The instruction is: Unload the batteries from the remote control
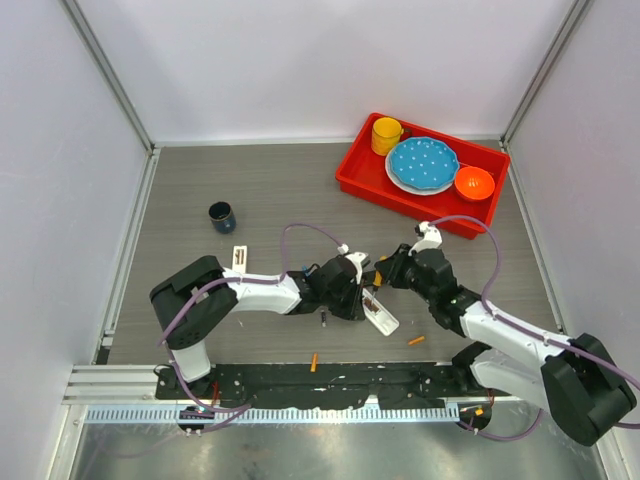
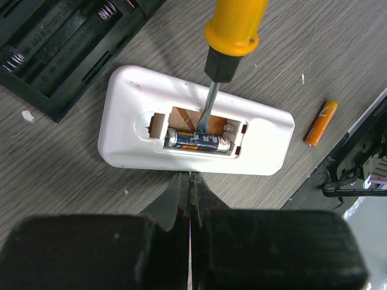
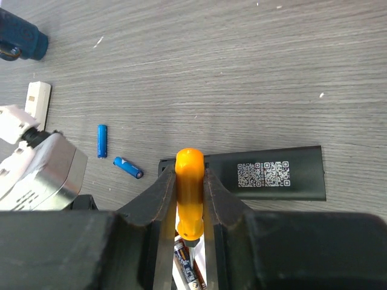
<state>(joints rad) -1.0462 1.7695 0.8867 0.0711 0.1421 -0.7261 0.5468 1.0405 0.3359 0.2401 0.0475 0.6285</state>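
Note:
The white remote (image 2: 254, 142) lies back up with its cover off. One dark battery (image 2: 196, 140) sits in the near slot; the far slot is empty. My right gripper (image 3: 189, 172) is shut on the orange-handled screwdriver (image 3: 189, 193), whose metal tip (image 2: 208, 112) reaches into the compartment behind the battery. My left gripper (image 2: 190, 180) is shut and empty, its tips against the remote's near edge. Loose batteries lie on the table: two blue (image 3: 102, 141) (image 3: 128, 167), two orange (image 1: 415, 341) (image 1: 313, 362) and one dark. In the top view the remote (image 1: 380, 316) lies between both grippers.
A black remote (image 3: 266, 175) with an empty battery bay lies just beyond the white one. A white device and a dark cup (image 1: 222, 216) lie to the left. A red tray (image 1: 360, 180) holding a yellow cup, a blue plate and an orange bowl stands at the back right.

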